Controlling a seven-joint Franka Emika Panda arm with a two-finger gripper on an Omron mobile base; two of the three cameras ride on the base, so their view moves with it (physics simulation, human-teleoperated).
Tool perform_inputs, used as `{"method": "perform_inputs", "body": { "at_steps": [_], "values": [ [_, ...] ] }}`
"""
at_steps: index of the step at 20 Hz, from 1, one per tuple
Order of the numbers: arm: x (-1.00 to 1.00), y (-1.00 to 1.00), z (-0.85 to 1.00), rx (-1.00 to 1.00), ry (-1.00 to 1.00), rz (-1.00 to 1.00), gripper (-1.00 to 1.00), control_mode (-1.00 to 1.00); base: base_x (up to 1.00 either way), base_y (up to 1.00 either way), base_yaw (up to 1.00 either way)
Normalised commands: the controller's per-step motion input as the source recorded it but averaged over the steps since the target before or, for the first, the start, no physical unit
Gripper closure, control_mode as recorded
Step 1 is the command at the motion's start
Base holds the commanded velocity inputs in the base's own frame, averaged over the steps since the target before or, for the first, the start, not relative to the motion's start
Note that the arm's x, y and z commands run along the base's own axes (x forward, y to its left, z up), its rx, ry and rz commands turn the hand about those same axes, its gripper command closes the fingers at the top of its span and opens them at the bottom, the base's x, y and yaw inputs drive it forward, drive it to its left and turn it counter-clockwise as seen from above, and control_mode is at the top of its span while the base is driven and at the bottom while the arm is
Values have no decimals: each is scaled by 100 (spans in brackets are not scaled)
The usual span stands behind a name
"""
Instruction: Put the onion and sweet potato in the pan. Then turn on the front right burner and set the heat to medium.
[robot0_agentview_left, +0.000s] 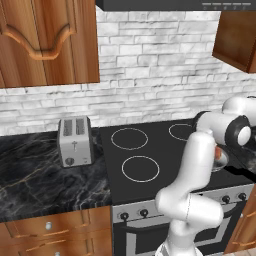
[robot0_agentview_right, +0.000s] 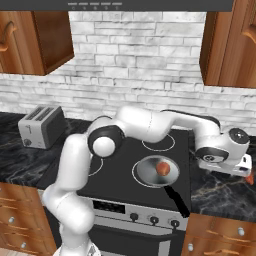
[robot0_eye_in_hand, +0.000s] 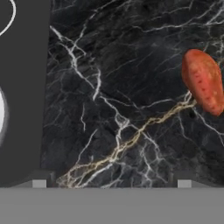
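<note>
The silver pan (robot0_agentview_right: 147, 173) sits on the front right burner (robot0_agentview_right: 135, 176), its black handle (robot0_agentview_right: 178, 200) pointing toward the stove's front. A reddish onion (robot0_agentview_right: 162, 169) lies inside the pan. The sweet potato (robot0_eye_in_hand: 203, 82) lies on the dark marble counter (robot0_eye_in_hand: 118, 109) right of the stove, and its orange end (robot0_agentview_right: 248, 178) peeks out beside the hand. My gripper (robot0_eye_in_hand: 111, 183) hovers above that counter, open with nothing between its fingers, and the sweet potato is off to its side. From the left base view, the pan (robot0_agentview_left: 223, 161) and onion (robot0_agentview_left: 218, 152) show partly behind my arm.
A silver toaster (robot0_agentview_left: 75, 141) stands on the counter left of the stove. Control knobs (robot0_agentview_right: 154, 219) line the stove's front panel. Wooden wall cabinets (robot0_agentview_right: 231, 45) hang above both sides. The black cooktop's edge (robot0_eye_in_hand: 26, 87) borders the marble beside my hand.
</note>
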Motion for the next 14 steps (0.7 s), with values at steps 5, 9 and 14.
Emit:
{"method": "perform_inputs", "body": {
  "at_steps": [5, 9, 14],
  "values": [
    [46, -34, 3, 0, 0, -5, -100, -100, 0, 0, 0],
    [12, -22, 0, 0, 0, 0, -100, -100, 0, 0, 0],
    [13, -29, 0, 0, 0, 0, -100, -100, 0, 0, 0]
  ]
}}
